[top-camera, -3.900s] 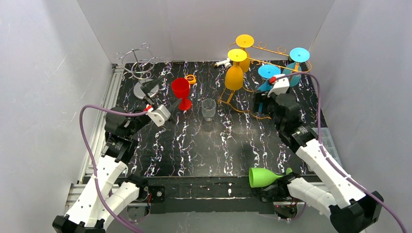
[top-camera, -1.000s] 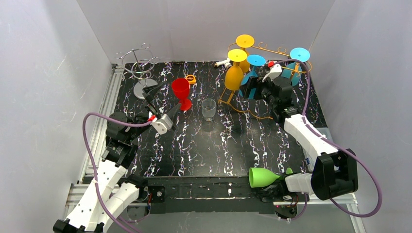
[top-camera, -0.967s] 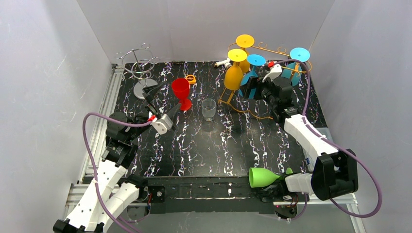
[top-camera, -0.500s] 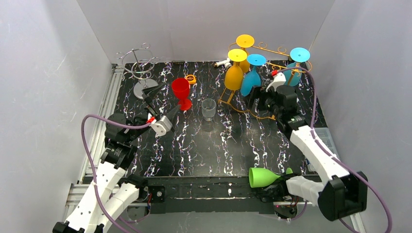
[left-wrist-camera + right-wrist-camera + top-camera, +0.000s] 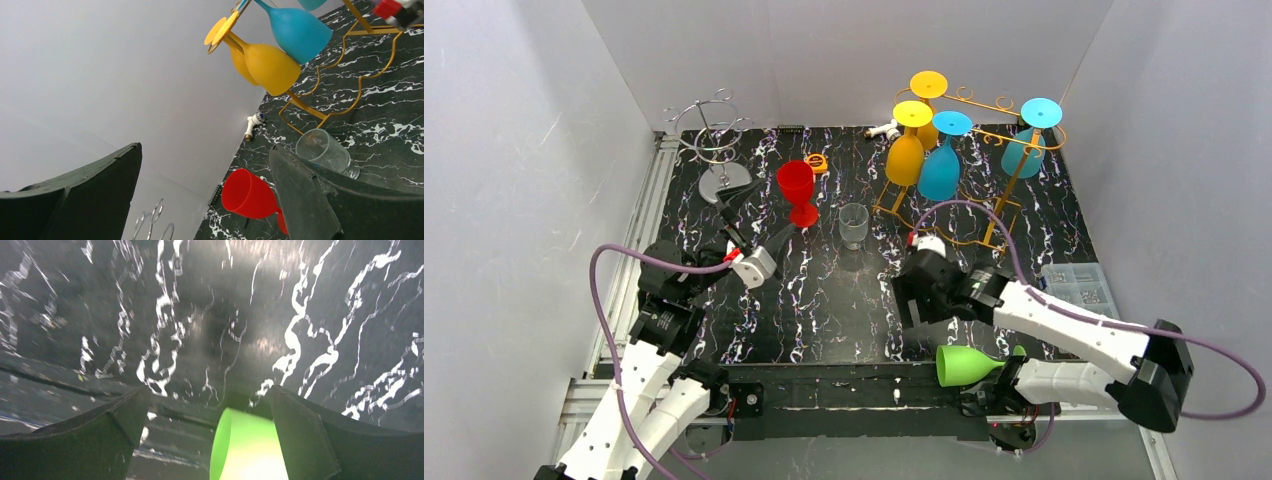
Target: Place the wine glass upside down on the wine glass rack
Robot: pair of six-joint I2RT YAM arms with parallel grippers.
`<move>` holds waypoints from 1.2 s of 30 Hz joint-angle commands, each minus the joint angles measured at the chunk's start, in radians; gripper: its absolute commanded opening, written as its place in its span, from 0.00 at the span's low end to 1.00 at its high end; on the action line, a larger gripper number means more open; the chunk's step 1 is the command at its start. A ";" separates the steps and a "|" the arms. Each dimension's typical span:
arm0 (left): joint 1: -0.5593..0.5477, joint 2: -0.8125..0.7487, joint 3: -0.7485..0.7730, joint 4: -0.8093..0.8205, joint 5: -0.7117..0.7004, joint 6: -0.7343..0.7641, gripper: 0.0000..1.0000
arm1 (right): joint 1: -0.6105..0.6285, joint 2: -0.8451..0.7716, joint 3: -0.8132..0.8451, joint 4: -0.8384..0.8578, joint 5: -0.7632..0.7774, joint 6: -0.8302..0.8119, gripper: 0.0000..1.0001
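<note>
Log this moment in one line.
right gripper: open, near green glass | green glass: lying on side, near edge | left gripper: open, by red glass | rack: four glasses hanging

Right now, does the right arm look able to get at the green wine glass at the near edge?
Probably yes: the right hand is open and the green wine glass lies just ahead of it, with nothing between.

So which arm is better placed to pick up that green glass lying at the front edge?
The right. Its open fingers frame the green glass close ahead; the left arm's fingers hover by the red glass, far off.
</note>
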 commanded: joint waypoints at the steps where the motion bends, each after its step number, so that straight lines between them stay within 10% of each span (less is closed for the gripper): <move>1: 0.000 -0.015 -0.010 -0.006 0.010 -0.010 0.98 | 0.149 0.077 0.081 -0.226 0.172 0.161 0.98; 26: 0.000 -0.078 0.003 -0.084 0.009 0.041 0.98 | 0.503 0.244 0.074 -0.557 0.255 0.442 0.75; 34: 0.000 -0.097 0.004 -0.098 0.000 0.031 0.98 | 0.537 0.391 0.103 -0.594 0.345 0.516 0.01; 36: 0.001 -0.095 0.029 -0.099 -0.009 -0.010 0.98 | 0.552 0.379 0.328 -0.654 0.428 0.505 0.01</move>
